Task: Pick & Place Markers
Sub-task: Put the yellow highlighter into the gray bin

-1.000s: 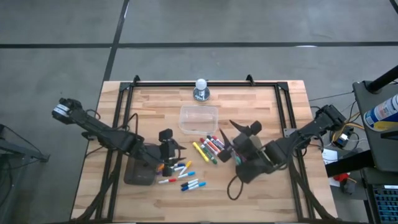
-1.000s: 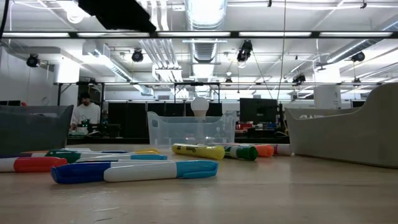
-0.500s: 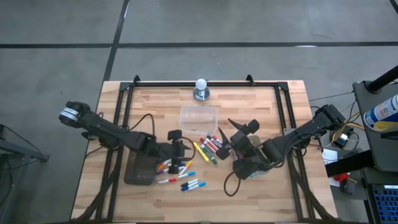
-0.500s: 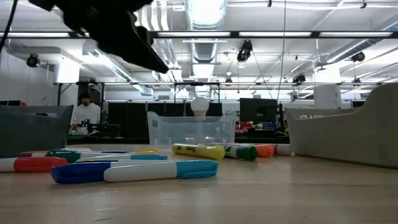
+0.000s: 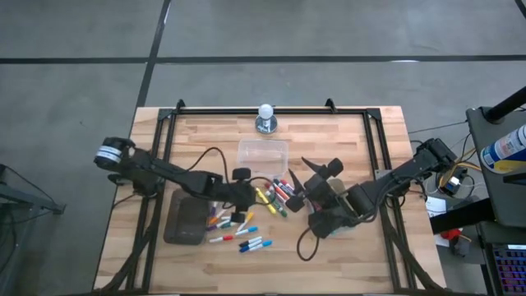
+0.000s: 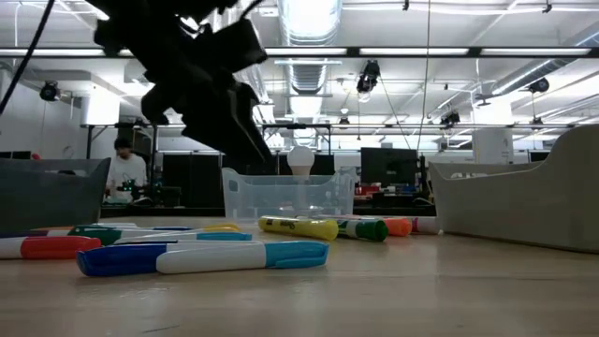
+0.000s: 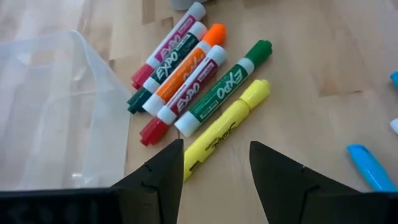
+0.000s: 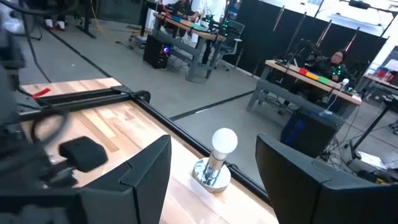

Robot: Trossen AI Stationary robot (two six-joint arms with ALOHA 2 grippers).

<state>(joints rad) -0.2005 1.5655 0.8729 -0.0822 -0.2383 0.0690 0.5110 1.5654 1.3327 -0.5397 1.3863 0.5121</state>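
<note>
under left claw (image 7: 214, 163), yellow marker (image 7: 227, 127), unseen in rt wrist view

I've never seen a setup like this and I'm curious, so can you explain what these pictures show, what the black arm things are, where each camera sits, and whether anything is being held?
These are two robot arms at a wooden table, each ending in a two-finger gripper. One picture looks straight down from above, one looks level across the tabletop, and two come from cameras on the arms' wrists.

On the table lie many markers, a clear plastic tub, a dark tray and a bulb-shaped object at the far edge.

The left gripper is open and hangs just above a yellow marker beside the tub, holding nothing. The right gripper is also open and empty, waiting on the other side of the marker pile.
</note>
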